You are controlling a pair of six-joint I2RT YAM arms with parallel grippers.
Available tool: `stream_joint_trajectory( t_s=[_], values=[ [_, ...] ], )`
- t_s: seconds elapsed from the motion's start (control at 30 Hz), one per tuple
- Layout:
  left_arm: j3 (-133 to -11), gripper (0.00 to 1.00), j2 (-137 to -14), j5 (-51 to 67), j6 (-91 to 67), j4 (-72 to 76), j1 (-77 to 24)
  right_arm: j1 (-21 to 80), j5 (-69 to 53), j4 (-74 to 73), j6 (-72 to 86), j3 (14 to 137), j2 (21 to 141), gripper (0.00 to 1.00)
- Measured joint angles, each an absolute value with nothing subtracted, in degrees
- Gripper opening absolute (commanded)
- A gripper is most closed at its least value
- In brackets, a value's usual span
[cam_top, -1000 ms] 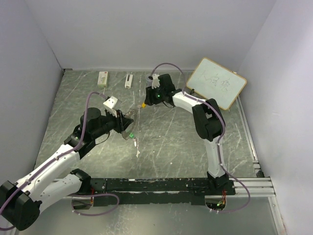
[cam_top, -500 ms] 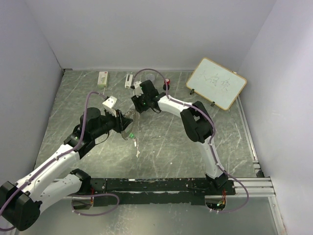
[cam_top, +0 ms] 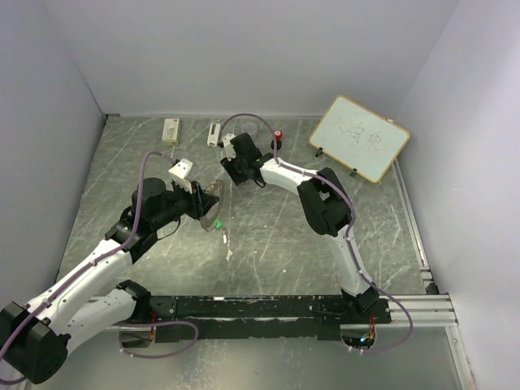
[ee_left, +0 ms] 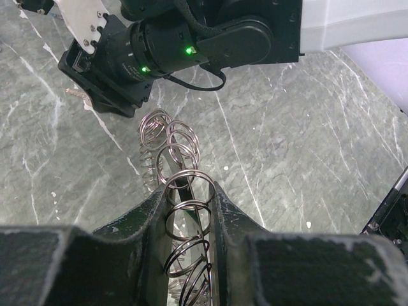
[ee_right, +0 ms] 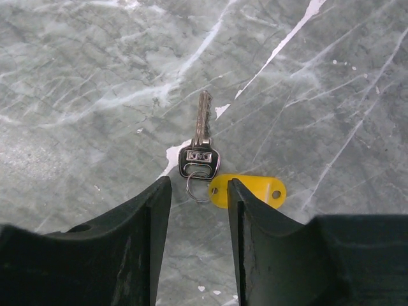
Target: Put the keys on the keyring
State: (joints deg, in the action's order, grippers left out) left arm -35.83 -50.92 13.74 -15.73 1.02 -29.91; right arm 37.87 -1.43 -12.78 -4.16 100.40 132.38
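My left gripper is shut on the keyring, a silver ring with a coiled, chain-like rim that stands up between the jaws in the left wrist view. The green-headed key hangs from the keyring. My right gripper is open, low over the table, with its jaws either side of the small ring that joins a silver key to its yellow tag. In the top view this gripper hides the yellow key.
A framed whiteboard leans at the back right. A red-capped black knob and two white pieces stand along the back. A white scrap lies mid-table. The right arm's wrist looms close behind the keyring.
My right arm has come down a little over the yellow-tagged key. My left arm has kept still with the keyring.
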Motion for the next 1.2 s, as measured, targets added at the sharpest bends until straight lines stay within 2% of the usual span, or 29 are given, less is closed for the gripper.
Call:
stream_joint_trajectory(
  t_s=[0.13, 0.33, 0.63, 0.83, 1.2],
  values=[
    [-35.83, 0.07, -50.94, 13.76, -15.73, 1.02, -29.71, 37.95, -0.1, -12.93, -4.91, 101.21, 133.21, 0.28],
    [-35.83, 0.07, -50.94, 13.87, -15.73, 1.04, -29.61, 37.95, 1.85, -12.95, -5.37, 101.25, 133.25, 0.0],
    [-35.83, 0.07, -51.0, 14.35, -15.77, 1.06, -29.36, 38.02, 2.87, -10.98, -4.95, 97.6, 130.93, 0.0],
    [-35.83, 0.07, -51.0, 14.85, -15.88, 1.43, -29.32, 38.0, 2.85, -10.37, -3.99, 92.53, 123.87, 0.0],
    [-35.14, 0.07, -51.07, 19.62, -14.79, 5.69, -29.28, 36.07, -4.05, -0.91, -3.68, 71.33, 88.01, 0.0]
  ],
)
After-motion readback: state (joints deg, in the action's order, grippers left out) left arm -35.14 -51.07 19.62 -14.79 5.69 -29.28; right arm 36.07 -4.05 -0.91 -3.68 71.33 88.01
